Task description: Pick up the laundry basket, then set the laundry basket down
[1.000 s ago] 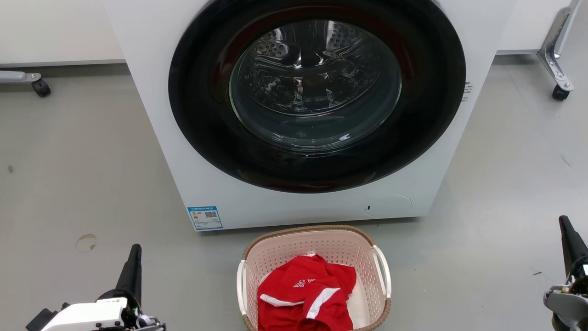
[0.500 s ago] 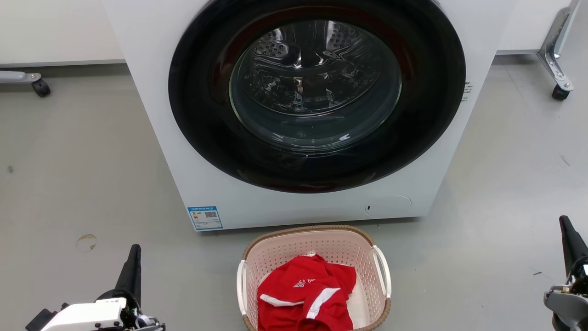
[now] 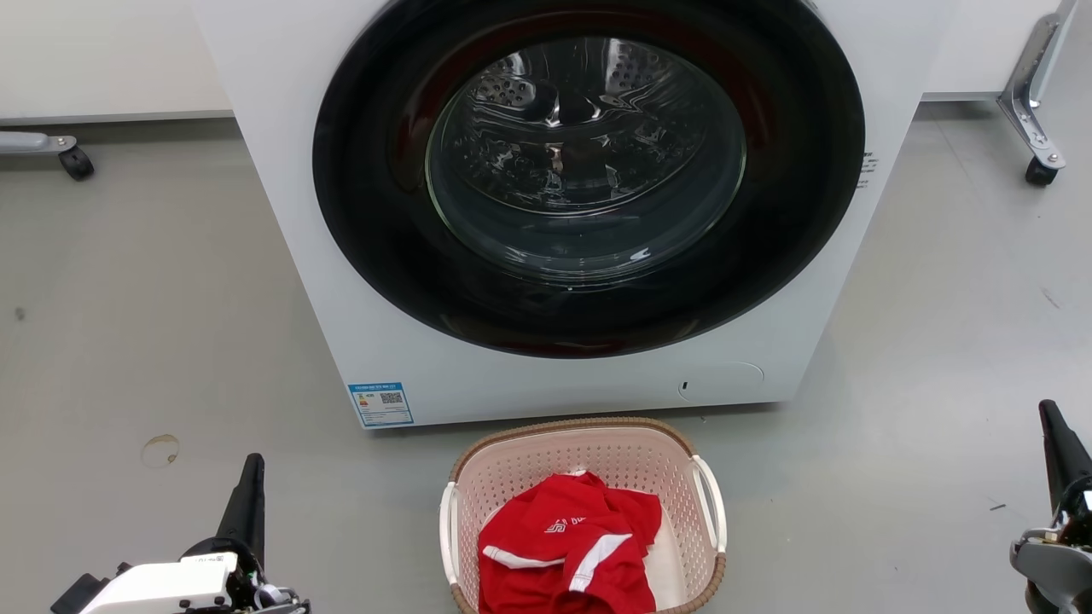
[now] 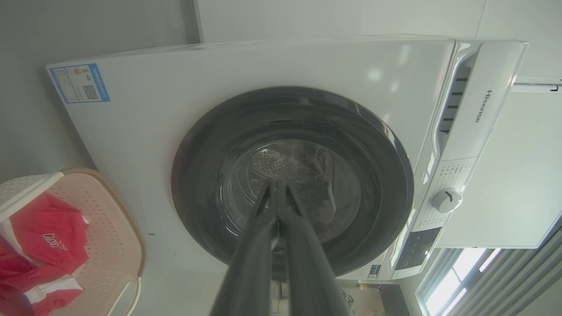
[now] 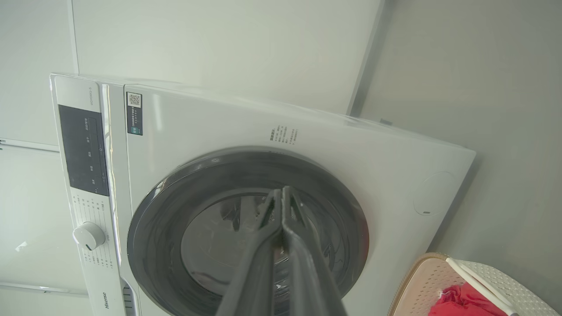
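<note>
Jaws pressed together with nothing between them, our left gripper (image 3: 252, 467) hangs at the lower left of the head view, dark fingers pointing up toward the washing machine (image 3: 324, 298). Our right gripper (image 3: 1049, 414) sits at the lower right edge, likewise closed on nothing. In each wrist view we see our own two fingers meeting at their tips, aimed at the machine's round dark door (image 3: 375, 222).

Between our two grippers, and well apart from both, the laundry basket (image 3: 589, 424) stands on the grey floor (image 3: 128, 298), just in front of the machine's lower edge. We see its brown woven-look rim, its pale pink perforated walls, and its white handles (image 3: 712, 503), one on each side. A red garment (image 3: 563, 546) with white stripes lies crumpled inside it, over something white that we cannot make out.

Farther out, the steel drum (image 3: 584, 153) shows through the door glass. A blue label (image 3: 380, 403) sits at the machine's lower left corner. A round stain (image 3: 159, 450) marks the floor near our left gripper.
</note>
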Tool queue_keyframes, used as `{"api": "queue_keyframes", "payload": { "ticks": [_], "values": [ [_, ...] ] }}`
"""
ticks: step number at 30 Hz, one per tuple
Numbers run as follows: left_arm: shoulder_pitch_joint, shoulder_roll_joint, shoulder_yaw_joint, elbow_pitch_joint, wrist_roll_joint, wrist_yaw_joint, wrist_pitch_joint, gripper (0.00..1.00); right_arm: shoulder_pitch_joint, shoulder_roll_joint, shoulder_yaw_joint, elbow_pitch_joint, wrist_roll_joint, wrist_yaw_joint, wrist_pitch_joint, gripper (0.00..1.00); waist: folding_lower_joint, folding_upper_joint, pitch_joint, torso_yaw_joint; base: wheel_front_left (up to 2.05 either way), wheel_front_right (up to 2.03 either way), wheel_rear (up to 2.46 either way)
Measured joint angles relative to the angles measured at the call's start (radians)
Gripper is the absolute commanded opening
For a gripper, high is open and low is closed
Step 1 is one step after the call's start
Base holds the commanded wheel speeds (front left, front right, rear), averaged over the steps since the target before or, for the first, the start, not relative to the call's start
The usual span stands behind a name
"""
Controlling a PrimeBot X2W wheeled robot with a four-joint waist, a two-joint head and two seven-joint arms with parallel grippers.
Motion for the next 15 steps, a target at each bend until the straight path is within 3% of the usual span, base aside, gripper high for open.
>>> {"api": "queue_keyframes", "payload": {
  "ticks": [15],
  "values": [
    [0.0,-0.004,0.006,0.0,0.001,0.0,0.009,0.0,0.0,0.0,-0.001,0.0,0.0,0.0,0.0,0.0,0.0,0.0,0.0,0.0,0.0,0.0,0.0]
  ]
}}
